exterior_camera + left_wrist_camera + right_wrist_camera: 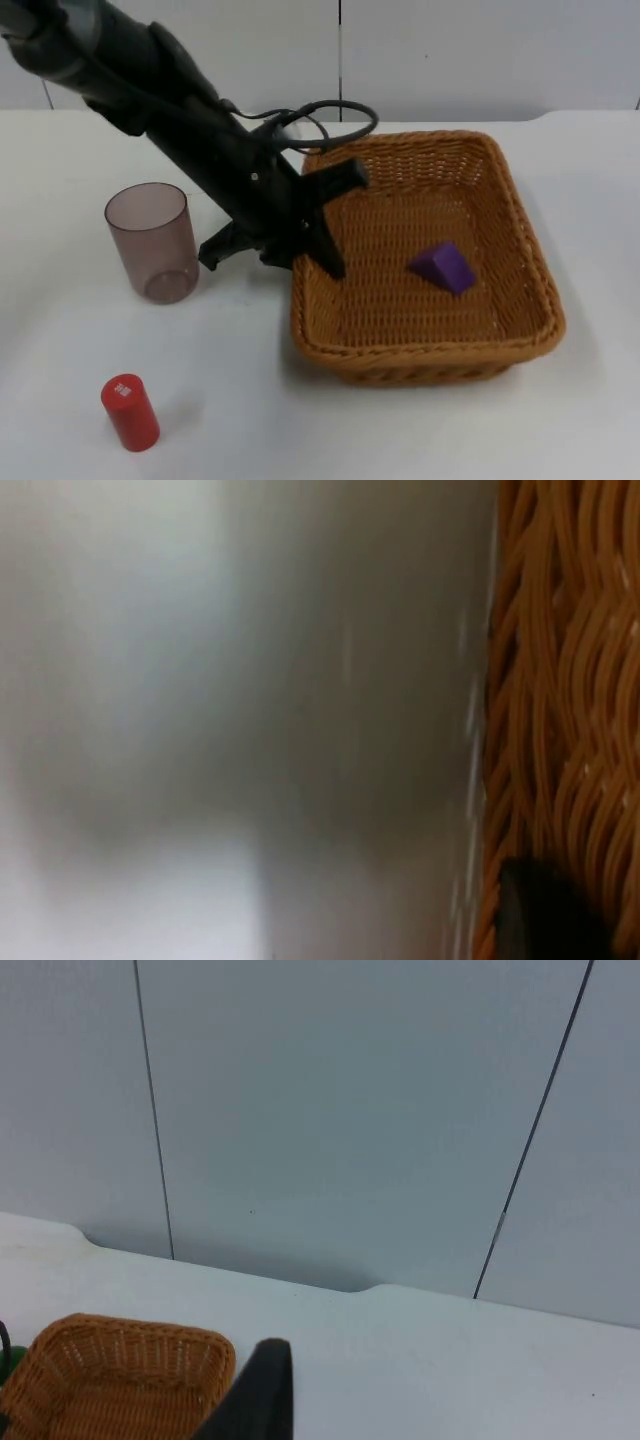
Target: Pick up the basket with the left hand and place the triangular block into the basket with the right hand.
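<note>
- Top view: purple triangular block (443, 267) lies on the woven floor inside the basket (520, 250), toward the side away from the left gripper, well apart from its fingers.
- Basket is tan wicker, rectangular, sitting on the white table (400, 430); its left rim is at the left gripper (335, 225).
- Left gripper reaches down from the left arm (150, 100) onto the basket's left wall. Fingers nearly closed, at the left rim. Whether either finger presses on the wicker, cannot tell.
- Left wrist view: basket weave (565, 710) seen close, running beside a black fingertip (545, 915); bare table surface (250, 730) beside the wall.
- Right wrist view: one black fingertip (262, 1390) against the table, with a corner of the basket (130, 1370) just beside it and the grey partition wall (340, 1110) beyond. Right gripper's opening cannot be judged from this; right arm waits away from the work.
- Translucent brownish cup (153, 242) stands upright on the table, on the side of the left gripper away from the basket, near the arm's wrist.
- Red cylinder (130, 412) with a white label on its top stands nearer the table's front edge than the cup, well apart from the gripper.
</note>
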`<state>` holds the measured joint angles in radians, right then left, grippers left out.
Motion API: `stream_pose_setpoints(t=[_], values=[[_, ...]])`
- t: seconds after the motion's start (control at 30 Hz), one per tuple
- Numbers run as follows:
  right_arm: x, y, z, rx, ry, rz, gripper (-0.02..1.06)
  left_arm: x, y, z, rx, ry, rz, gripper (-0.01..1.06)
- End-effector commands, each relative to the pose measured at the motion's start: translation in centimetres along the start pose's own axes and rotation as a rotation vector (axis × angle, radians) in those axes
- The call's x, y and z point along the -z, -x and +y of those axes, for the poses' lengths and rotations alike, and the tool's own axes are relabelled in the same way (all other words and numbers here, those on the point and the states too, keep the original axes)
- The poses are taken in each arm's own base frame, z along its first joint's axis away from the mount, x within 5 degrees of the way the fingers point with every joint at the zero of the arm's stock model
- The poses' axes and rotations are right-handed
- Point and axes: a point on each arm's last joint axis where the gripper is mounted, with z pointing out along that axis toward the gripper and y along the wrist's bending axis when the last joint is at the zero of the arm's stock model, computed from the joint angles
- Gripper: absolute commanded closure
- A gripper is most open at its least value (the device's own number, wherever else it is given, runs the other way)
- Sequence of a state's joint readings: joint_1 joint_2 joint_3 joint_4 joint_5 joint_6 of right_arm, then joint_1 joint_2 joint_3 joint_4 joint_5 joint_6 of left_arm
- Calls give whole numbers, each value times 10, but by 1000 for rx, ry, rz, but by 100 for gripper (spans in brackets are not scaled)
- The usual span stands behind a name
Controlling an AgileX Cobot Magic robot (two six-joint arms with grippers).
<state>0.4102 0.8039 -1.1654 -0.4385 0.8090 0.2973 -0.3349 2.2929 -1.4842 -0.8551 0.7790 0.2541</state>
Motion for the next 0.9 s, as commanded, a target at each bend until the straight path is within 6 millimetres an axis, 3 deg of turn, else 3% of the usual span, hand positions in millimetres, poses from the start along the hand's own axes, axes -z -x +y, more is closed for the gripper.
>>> stream_pose_setpoints(t=[0.0,0.5,0.87], values=[[2,1,-1,-1,-7,-6,-1,6,2,-5,19,-49,-1,105],[2,1,-1,-18,-5,-6,-1,4,1,-4,22,-23,8,105],[2,0,-1,-19,-5,-4,-1,-10,-8,-4,-8,-13,67,105]])
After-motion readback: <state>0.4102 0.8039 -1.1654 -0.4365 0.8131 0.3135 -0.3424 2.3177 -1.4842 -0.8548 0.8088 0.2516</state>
